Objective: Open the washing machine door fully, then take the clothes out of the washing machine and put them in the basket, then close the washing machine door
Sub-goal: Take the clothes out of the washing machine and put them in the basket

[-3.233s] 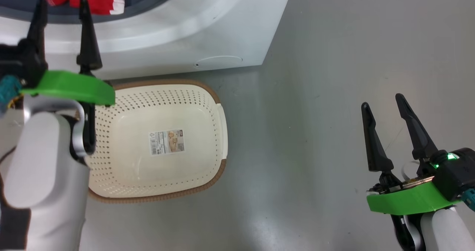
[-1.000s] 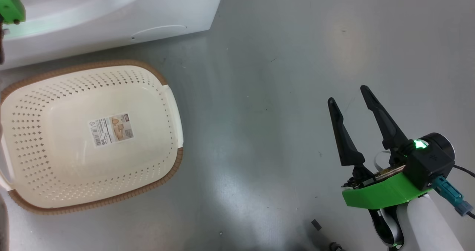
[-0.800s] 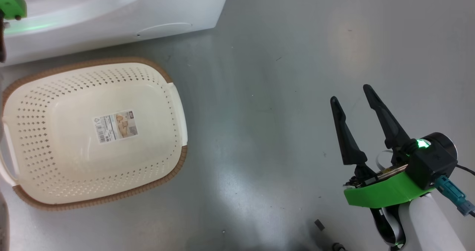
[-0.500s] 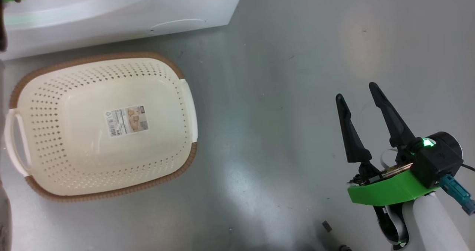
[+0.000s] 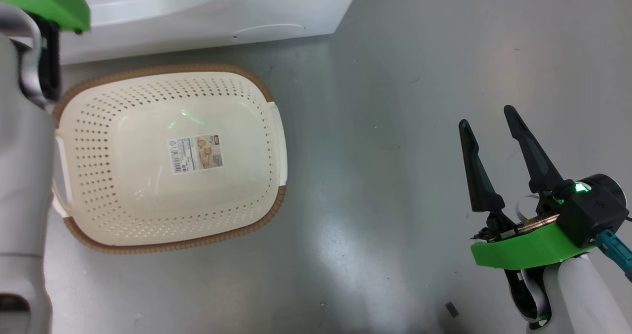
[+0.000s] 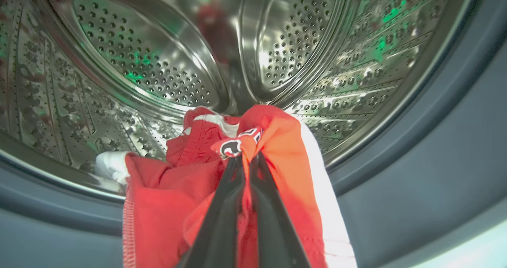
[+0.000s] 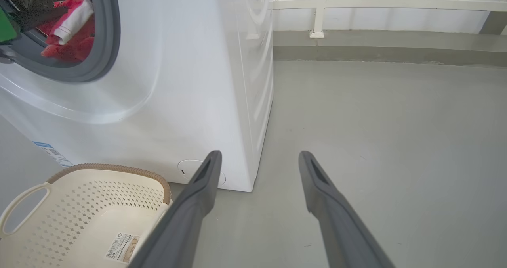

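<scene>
In the left wrist view my left gripper (image 6: 246,157) is shut on a fold of the red clothes (image 6: 289,161), which hang over the grey rubber ring at the mouth of the steel drum (image 6: 158,62). The right wrist view shows the white washing machine (image 7: 178,81) with the red clothes (image 7: 67,34) in its round opening. The cream basket (image 5: 163,70) stands on the floor just in front of the machine (image 5: 207,8), with nothing in it but its sticker. My right gripper (image 5: 486,116) hangs open over bare floor, far right of the basket. The washing machine door is out of view.
My pale left forearm (image 5: 19,176) runs up the left edge of the head view, beside the basket's left handle. Grey floor (image 5: 385,126) stretches to the right of the machine. A low kerb and white railing (image 7: 356,6) bound the floor behind it.
Three seconds ago my left gripper stood open before the clothes; now it is shut on them. The head camera has swung, so the basket sits further left in view. The right gripper has sunk a little.
</scene>
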